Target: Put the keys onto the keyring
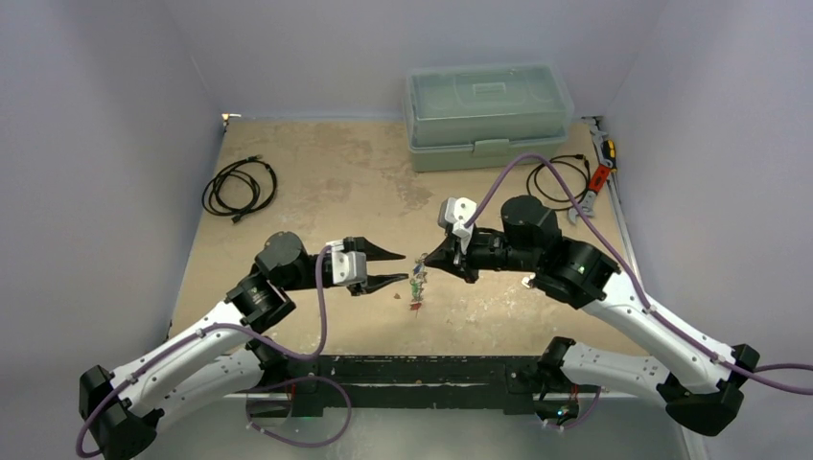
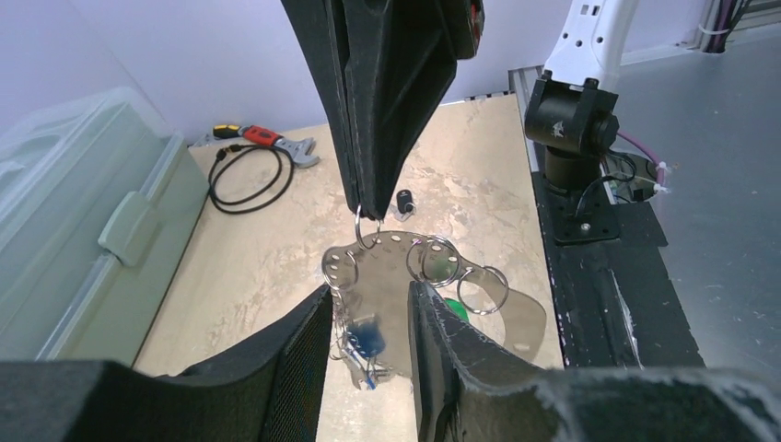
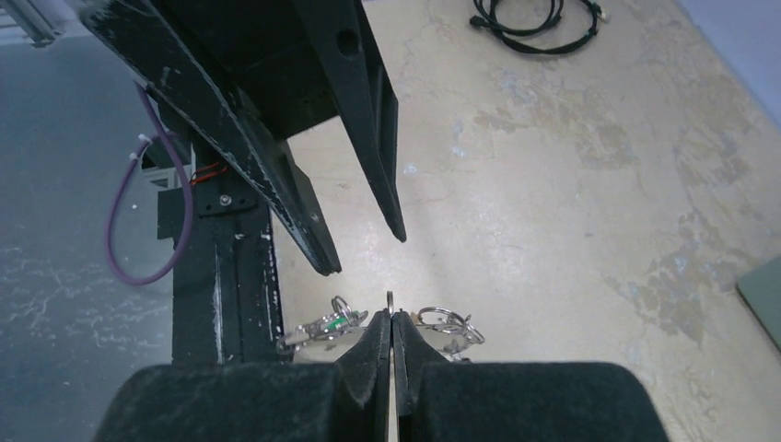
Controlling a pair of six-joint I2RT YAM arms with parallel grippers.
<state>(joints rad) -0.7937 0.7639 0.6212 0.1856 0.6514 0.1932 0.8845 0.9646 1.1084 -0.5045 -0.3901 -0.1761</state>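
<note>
My right gripper (image 1: 425, 261) is shut on a small split ring (image 2: 366, 222) and holds the keyring (image 2: 391, 276) above the table. The keyring shows as a shiny flat metal piece with a row of holes and several small rings. Keys hang from it: a blue-tagged one (image 2: 370, 339) and a green one (image 2: 456, 308). In the top view the bunch (image 1: 417, 285) dangles between both arms. My left gripper (image 2: 370, 295) is open, its fingers just short of the hanging piece, not touching. In the right wrist view the shut gripper (image 3: 391, 318) pinches the ring (image 3: 390, 300).
A clear green lidded box (image 1: 487, 115) stands at the back. Coiled black cables lie at back left (image 1: 240, 187) and right (image 1: 559, 180), with a red-handled wrench (image 1: 599, 172) beside the right one. A small black object (image 2: 403, 199) lies on the table under the right gripper.
</note>
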